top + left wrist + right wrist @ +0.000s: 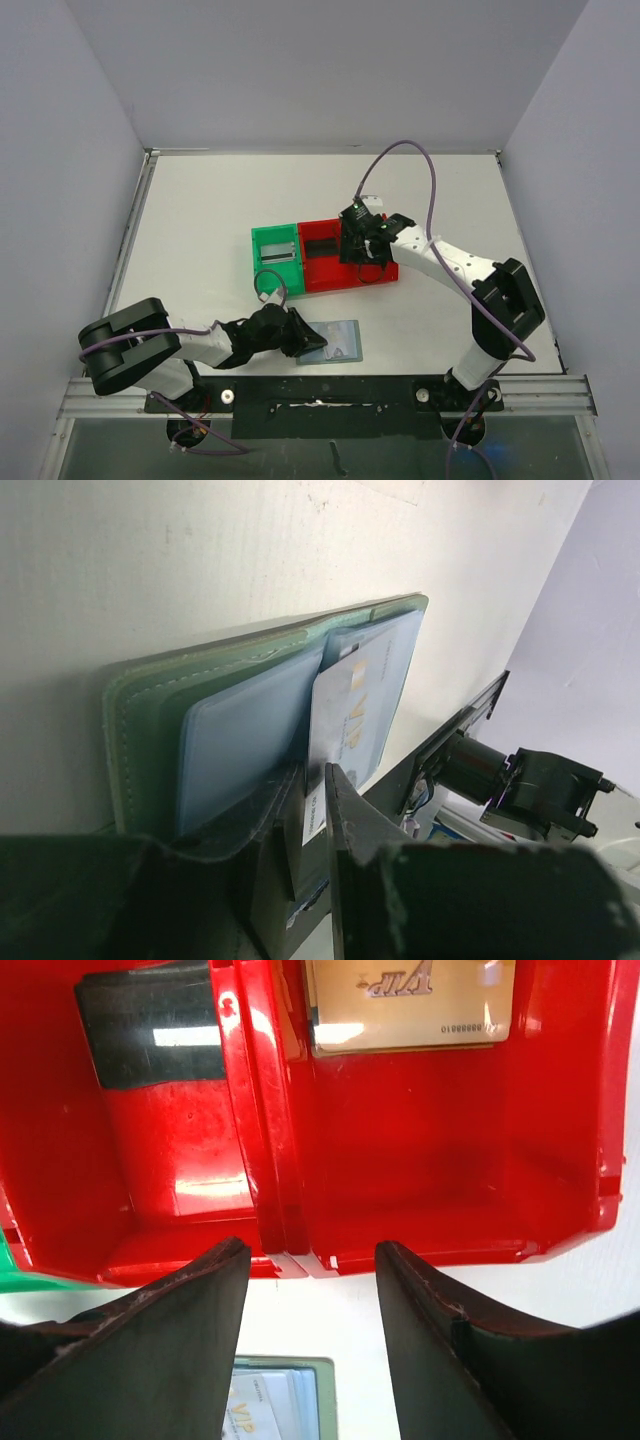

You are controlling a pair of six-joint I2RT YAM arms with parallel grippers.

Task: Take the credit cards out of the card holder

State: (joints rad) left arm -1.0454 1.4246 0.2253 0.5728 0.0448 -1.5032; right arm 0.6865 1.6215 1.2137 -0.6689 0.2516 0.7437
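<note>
The card holder (pixel 343 341) lies open near the table's front edge, grey-green rim with pale blue inner panels (pixel 250 730). A pale credit card (pixel 352 705) with gold printing sticks partway out of its pocket. My left gripper (pixel 308 340) sits at the holder's left side. Its fingers (pixel 345 815) are closed on that card's near edge. My right gripper (pixel 364 247) hangs open and empty over the red bins (pixel 420 1150). The holder also shows below it in the right wrist view (pixel 285 1400).
Two joined red bins (pixel 345 270) and a green bin (pixel 277 258) stand mid-table. One red bin holds a gold card (pixel 410 1000), the other a flat black card (pixel 150 1035). The metal front rail (pixel 320 395) runs just in front of the holder.
</note>
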